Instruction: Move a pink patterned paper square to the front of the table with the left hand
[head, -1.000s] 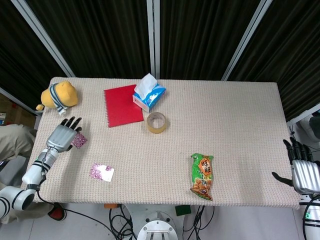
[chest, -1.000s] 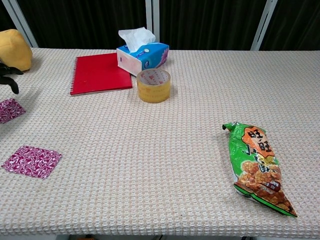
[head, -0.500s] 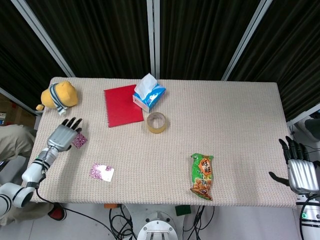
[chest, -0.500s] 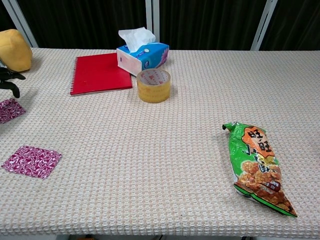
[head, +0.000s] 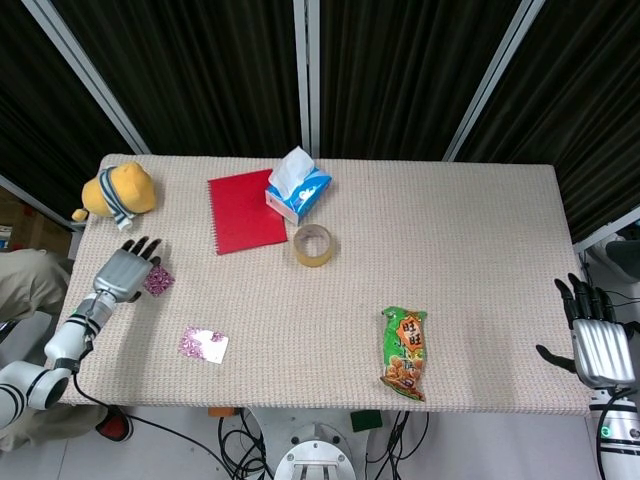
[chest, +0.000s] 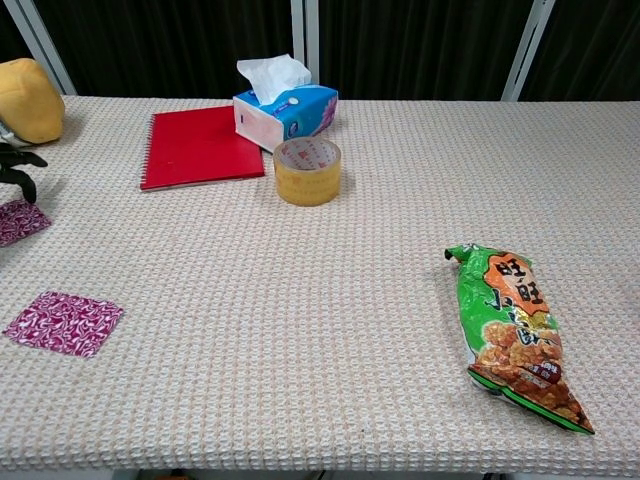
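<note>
Left hand (head: 125, 272): fingers spread, holding nothing, flat over the bench's left edge.
Pink patterned paper square (head: 158, 280): touching its right side, nearest this hand.

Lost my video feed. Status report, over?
Left hand open, over the far pink paper square. Right hand open, off the table's right edge. Second pink square lies nearer the front edge. Nothing in the way.
</note>
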